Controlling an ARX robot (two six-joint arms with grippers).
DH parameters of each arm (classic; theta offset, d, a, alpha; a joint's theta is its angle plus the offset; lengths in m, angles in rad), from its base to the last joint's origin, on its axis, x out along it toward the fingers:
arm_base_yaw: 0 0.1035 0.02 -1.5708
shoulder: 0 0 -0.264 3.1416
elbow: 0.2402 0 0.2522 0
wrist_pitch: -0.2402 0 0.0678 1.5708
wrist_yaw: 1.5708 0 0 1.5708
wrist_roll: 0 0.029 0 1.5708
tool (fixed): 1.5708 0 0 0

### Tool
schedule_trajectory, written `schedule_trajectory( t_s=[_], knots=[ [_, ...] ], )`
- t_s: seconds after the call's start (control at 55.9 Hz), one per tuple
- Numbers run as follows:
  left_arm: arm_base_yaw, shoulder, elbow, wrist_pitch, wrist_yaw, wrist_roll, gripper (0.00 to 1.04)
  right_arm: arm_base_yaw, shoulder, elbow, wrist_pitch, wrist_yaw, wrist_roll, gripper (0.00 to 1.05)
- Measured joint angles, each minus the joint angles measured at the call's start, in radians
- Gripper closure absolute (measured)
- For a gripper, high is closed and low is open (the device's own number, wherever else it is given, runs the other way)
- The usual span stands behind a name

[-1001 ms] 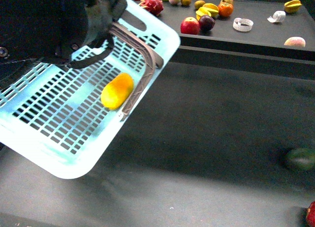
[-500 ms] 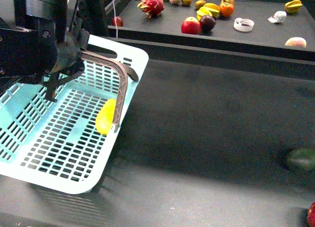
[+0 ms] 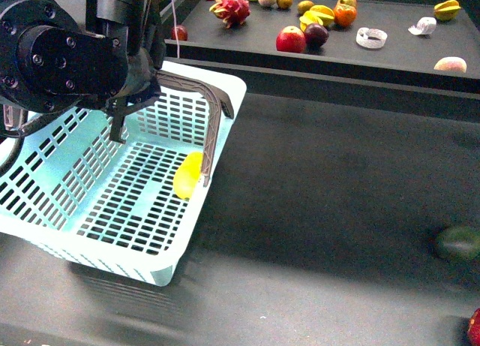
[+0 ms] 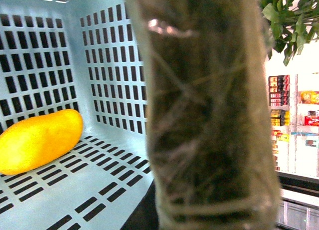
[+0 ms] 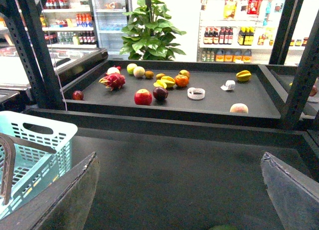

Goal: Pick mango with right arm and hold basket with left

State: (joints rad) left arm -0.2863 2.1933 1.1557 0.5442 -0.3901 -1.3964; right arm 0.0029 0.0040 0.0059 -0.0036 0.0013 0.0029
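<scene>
So the bench [image 3: 322, 211] is a dark matte surface, with a raised black shelf [image 3: 390, 57] behind it carrying loose fruit, and the right wrist view shows a shop room with a leafy plant [image 5: 149, 28] and bottle racks [image 5: 227, 35]. The basket [image 3: 90, 211] sits on the bench's left side with the mango [image 3: 187, 175] inside, lying against the wall under the handle [image 3: 210, 106]. The left end effector [image 3: 124, 106] is clenched on that handle, while the right end effector [image 5: 179, 190] hangs released with its fingers wide apart over bare bench.

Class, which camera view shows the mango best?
The left wrist view: the mango fills it large on the basket floor. The front view shows it small, partly behind a handle. The right wrist view shows only slivers of it through the basket's slots.
</scene>
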Motion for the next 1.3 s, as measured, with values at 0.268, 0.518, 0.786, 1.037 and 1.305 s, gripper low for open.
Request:
schedule_trajectory(
  t_s=[0.268,0.518,0.786,1.037,1.305],
  knots=[
    [0.005,0.005,0.025,-0.06,-0.021,0.003,0.7,0.0,0.0,0.0,0.0,0.0,0.0,0.08],
    [0.003,-0.006,-0.017,-0.055,-0.035,0.0,0.23,0.0,0.0,0.0,0.0,0.0,0.0,0.08],
    [0.003,-0.192,-0.201,-0.047,-0.087,0.035,0.08,0.0,0.0,0.0,0.0,0.0,0.0,0.08],
    [-0.048,-0.479,-0.441,-0.116,-0.215,0.14,0.08,0.0,0.0,0.0,0.0,0.0,0.0,0.08],
    [-0.05,-0.847,-0.74,-0.232,-0.321,0.071,0.08,0.0,0.0,0.0,0.0,0.0,0.0,0.08]
  ],
)
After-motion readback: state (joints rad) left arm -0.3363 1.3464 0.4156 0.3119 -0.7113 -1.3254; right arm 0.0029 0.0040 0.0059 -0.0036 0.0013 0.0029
